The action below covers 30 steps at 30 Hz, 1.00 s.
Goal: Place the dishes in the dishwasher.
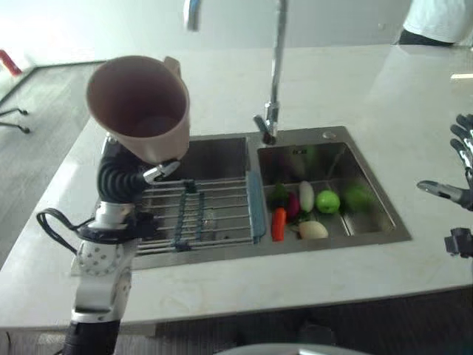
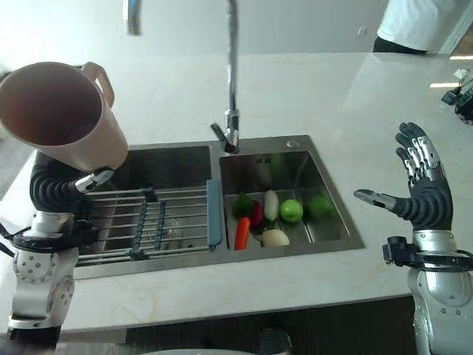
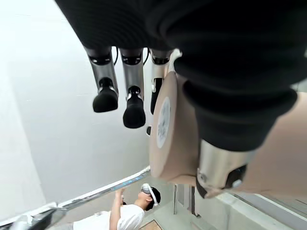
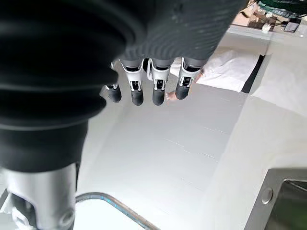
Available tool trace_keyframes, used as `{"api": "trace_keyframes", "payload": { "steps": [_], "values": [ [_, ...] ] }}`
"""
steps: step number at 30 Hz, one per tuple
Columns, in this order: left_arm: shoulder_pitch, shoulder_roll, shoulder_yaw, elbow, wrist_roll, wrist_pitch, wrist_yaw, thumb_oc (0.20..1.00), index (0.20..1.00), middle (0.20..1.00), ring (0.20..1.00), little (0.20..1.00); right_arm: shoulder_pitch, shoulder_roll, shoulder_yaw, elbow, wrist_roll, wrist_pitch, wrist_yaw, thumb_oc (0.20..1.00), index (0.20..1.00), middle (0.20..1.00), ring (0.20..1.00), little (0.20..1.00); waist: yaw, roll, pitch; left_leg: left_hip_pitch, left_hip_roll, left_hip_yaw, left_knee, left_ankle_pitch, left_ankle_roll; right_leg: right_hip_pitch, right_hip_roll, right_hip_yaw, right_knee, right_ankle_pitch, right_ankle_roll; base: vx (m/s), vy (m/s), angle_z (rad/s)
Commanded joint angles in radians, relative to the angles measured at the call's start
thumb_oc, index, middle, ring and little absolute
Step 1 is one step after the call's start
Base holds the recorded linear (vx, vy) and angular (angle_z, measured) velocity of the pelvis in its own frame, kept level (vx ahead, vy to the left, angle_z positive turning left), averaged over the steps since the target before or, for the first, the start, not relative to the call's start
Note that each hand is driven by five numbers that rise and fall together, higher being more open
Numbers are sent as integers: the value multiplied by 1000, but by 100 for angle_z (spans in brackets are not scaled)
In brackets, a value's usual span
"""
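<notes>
Left robot hand (image 1: 145,174) holds one pinkish-brown mug (image 1: 140,107) lifted above the left basin of the steel sink (image 1: 369,231), its mouth tipped toward the head camera. In the left wrist view the thumb presses the mug's side and one finger lies against its base, while the other fingers stand clear of it, so I judge the grip to be a partial pinch rather than a full wrap. Right robot hand (image 2: 423,191) is raised over the worktop (image 2: 332,96) to the right of the sink, fingers spread straight and empty.

Risks from here, as I read them: the mug is tilted and gripped on few contact points, so a quick swing toward a dishwasher could let it rotate or slip and drop onto the rack (image 1: 196,211) below. The tall tap (image 1: 275,74) stands just beside the mug's likely path, and a sideways move could clip it. I see no dishwasher, so the carry may be long, which adds to the slip risk.

Counts: one mug, one tap, one wire rack with blue fittings across the left basin, two basins. In the right basin lie one carrot (image 1: 278,223), one green apple (image 1: 327,201), one pale onion-like piece (image 1: 312,230), and a few more vegetables bunched together that I cannot count surely. A person (image 1: 440,18) in white stands beyond the worktop.
</notes>
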Motion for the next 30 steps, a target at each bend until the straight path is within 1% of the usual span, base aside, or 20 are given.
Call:
{"api": "trace_keyframes", "payload": {
  "steps": [1,2,3,4,5,6,7,8,9,10,11,12,13,15,18,19,22,23,26,30],
  "values": [
    [-13,53,41,-62,-29,-32,14,200,200,200,200,200,-97,-18,-51,37,-26,-62,-1,1000,1000,1000,1000,1000,32,30,-11,147,75,-84,-1,-163,-125,17,56,7,-82,91,-7,-114,62,4],
    [-16,59,39,-58,-36,-31,22,200,200,200,200,200,-98,-19,-46,37,-28,-64,-7,1000,1000,1000,1000,1000,29,28,-9,150,77,-79,-1,-164,-118,9,58,22,-47,83,-12,-117,46,-2],
    [-20,64,38,-51,-40,-33,27,200,200,200,200,200,-101,-24,-44,36,-19,-69,-13,1000,1000,1000,1000,1000,28,29,-5,153,81,-68,-1,-164,-112,8,64,32,-4,61,-17,-146,18,-6],
    [-35,67,34,-41,-40,-32,34,200,200,200,200,200,-113,-36,-46,37,4,-72,-23,1000,1000,1000,1000,1000,31,34,-11,145,91,-54,-1,-155,-105,40,83,38,46,-5,-31,-154,-4,-11],
    [-45,68,29,-38,-40,-33,42,200,200,200,200,200,-121,-43,-45,36,14,-72,-29,1000,1000,1000,1000,1000,34,36,-15,136,94,-55,0,-145,-102,60,89,48,88,-27,-39,-153,-33,-24],
    [-55,67,23,-36,-35,-31,50,200,200,200,200,200,-128,-46,-38,34,19,-76,-37,1000,1000,1000,1000,1000,36,39,-16,128,97,-60,2,-136,-98,74,91,67,142,-42,-45,-154,-102,-29],
    [-65,65,14,-27,-14,-40,67,200,200,200,200,200,-137,-40,-19,29,12,-88,-39,1000,1000,1000,1000,1000,44,42,-21,116,101,-62,8,-124,-93,92,77,91,224,-55,-51,-159,-153,-32],
    [-66,61,14,-22,-3,-46,75,200,200,200,200,200,-144,-32,-7,27,7,-95,-34,1000,1000,1000,1000,1000,50,44,-25,107,105,-60,10,-113,-93,97,65,98,239,-49,-55,-147,-238,-20],
    [-65,58,15,-18,10,-50,85,200,200,200,200,200,-150,-23,6,25,4,-101,-24,1000,1000,1000,1000,1000,55,44,-32,101,105,-58,16,-113,-94,107,49,107,222,-59,-56,-97,-307,-27],
    [-62,58,19,-15,21,-53,96,200,200,200,200,200,-152,-15,15,21,2,-107,-13,1000,1000,1000,1000,1000,62,42,-42,97,107,-58,20,-110,-100,135,35,109,161,-75,-56,-66,-366,-42],
    [-61,59,20,-16,21,-53,99,200,200,200,200,200,-153,-9,25,16,-4,-110,-11,1000,1000,1000,1000,1000,72,41,-49,91,110,-58,30,-111,-109,164,19,100,117,-76,-54,-83,-586,-51],
    [-51,69,38,-25,24,-50,112,200,200,200,200,200,-179,-5,53,10,-10,-101,-6,1000,1000,1000,1000,1000,95,41,-57,76,130,-36,59,-108,-129,227,26,63,12,-114,-43,-65,-505,-34],
    [-49,72,42,-25,25,-51,115,200,200,200,200,200,-183,-5,57,10,-10,-98,-5,1000,1000,1000,1000,1000,96,40,-58,74,132,-33,64,-110,-132,235,27,59,-10,-109,-41,-64,-492,-24],
    [-45,77,49,-34,11,-58,136,200,200,200,200,200,-217,-25,73,18,-12,-82,-3,1000,1000,1000,1000,1000,108,36,-53,53,152,-22,104,-112,-157,262,31,44,-97,-81,-43,-75,-350,-17],
    [-34,68,60,-45,-19,-58,133,200,200,200,200,200,-223,-46,63,25,0,-63,-23,1000,1000,1000,1000,1000,109,39,-54,39,168,-44,101,-96,-172,257,55,61,-106,-87,-53,-121,-315,-6],
    [-20,53,68,-53,-7,-68,109,200,200,200,200,200,-215,-39,57,21,11,-73,-28,1000,1000,1000,1000,1000,105,45,-56,44,177,-52,77,-80,-179,252,64,62,-106,-88,-59,-164,-269,2],
    [-15,51,69,-54,-3,-81,119,200,200,200,200,200,-201,-24,57,21,1,-99,-32,1000,1000,1000,1000,1000,88,55,-61,64,193,-60,26,-58,-186,242,78,73,-106,-88,-64,-97,-144,2],
    [-48,12,66,-3,-51,-150,94,200,200,200,200,200,-171,-32,36,22,45,-95,44,1000,1000,1000,1000,1000,71,46,-88,10,259,-116,-1,-4,-223,217,67,104,-106,-90,-61,0,-55,-2],
    [-47,19,67,-2,-69,-134,78,200,200,200,200,200,-168,-21,44,10,44,-83,32,1000,1000,1000,1000,1000,70,47,-97,19,246,-122,-1,-18,-211,217,68,111,-106,-89,-59,76,-18,0],
    [-50,27,51,-3,-55,-126,80,200,200,200,200,200,-177,-15,63,16,9,-84,24,1000,1000,1000,1000,1000,71,47,-101,27,248,-114,-1,-27,-204,216,67,105,-106,-86,-56,34,-57,-2]
  ]
}}
